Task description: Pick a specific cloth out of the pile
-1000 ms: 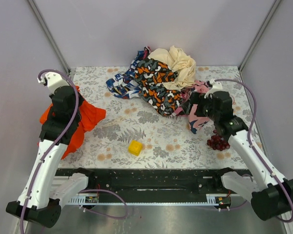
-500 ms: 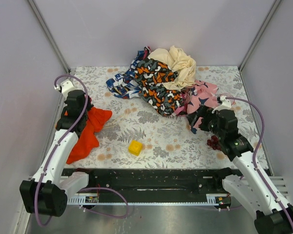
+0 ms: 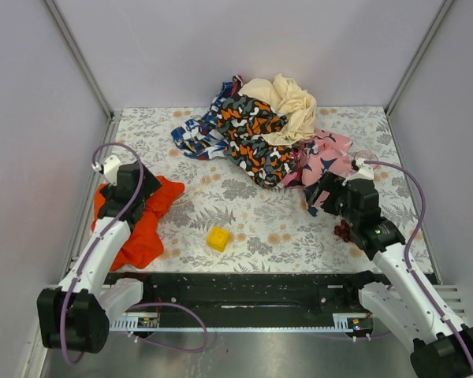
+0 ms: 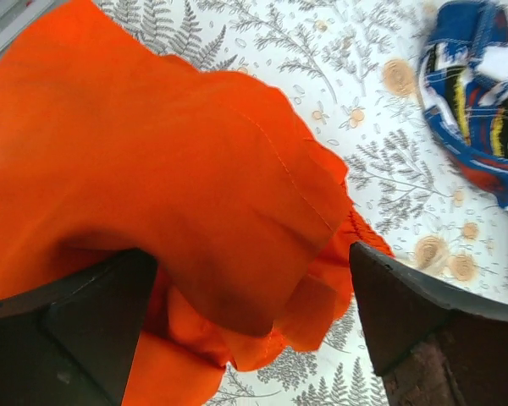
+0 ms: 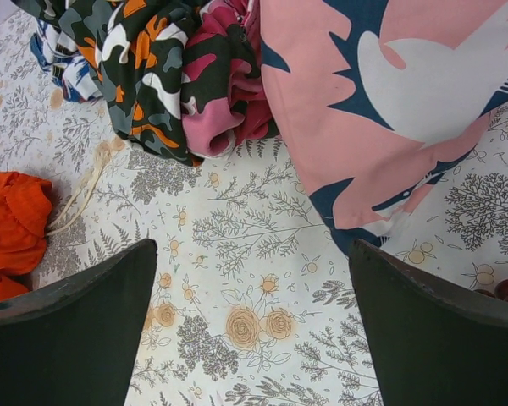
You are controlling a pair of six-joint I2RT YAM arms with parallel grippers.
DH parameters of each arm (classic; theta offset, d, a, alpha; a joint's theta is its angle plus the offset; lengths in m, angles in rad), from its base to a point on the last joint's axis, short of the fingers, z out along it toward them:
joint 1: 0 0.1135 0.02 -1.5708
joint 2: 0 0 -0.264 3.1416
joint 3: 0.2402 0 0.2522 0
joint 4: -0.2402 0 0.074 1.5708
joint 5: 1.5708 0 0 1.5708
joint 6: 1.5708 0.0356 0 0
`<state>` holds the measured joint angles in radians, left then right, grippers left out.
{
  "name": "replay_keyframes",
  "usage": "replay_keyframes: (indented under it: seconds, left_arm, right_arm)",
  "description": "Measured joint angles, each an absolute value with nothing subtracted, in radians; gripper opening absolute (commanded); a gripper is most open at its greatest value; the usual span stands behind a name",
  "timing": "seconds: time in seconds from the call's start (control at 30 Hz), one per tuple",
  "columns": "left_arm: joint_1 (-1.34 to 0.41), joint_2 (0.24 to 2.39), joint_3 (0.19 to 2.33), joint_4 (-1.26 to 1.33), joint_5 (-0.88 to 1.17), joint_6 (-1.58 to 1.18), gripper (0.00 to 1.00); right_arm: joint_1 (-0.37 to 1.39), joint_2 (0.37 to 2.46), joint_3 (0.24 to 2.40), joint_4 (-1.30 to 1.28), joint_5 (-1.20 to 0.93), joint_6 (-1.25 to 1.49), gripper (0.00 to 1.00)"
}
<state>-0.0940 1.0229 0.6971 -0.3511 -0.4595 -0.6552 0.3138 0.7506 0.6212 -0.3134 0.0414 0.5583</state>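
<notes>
so the red-orange cloth (image 3: 146, 220) is lying on the table (image 3: 252, 209) around 9 o'clock, well apart from the pile (image 3: 260, 134) at 12, left gripper (image 4: 250, 254) spread wide over it, right gripper (image 5: 250, 245) wide and empty

Left arm (image 3: 94, 256) and right arm (image 3: 406, 268): white shells, chunky black joints, a thin purple cable (image 3: 416, 206) looping off each, black base blocks (image 3: 71, 319), dark matte wedge fingers (image 4: 85, 330).

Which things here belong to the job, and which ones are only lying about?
Belong to the job: red-orange cloth; pile of mixed garments.
Lying about: yellow block; dark red cluster.
</notes>
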Motion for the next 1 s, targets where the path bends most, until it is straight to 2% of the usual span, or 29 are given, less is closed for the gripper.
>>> replay_keyframes:
  seconds: [0.13,0.5,1.0]
  left_arm:
    - [-0.092,0.933,0.737,-0.408,-0.414,-0.656,0.99]
    - [-0.092,0.597,0.830,-0.473,-0.133,-0.664,0.99]
    - [-0.092,0.573,0.791,-0.577,-0.111,-0.690,0.99]
  right_arm:
    - [0.314,0.757,0.622,-0.322,0.068,0.562,0.99]
    - [0.314,0.754,0.630,-0.413,0.168,0.558,0.99]
    - [0.314,0.707,0.629,-0.424,0.218,0.558,0.99]
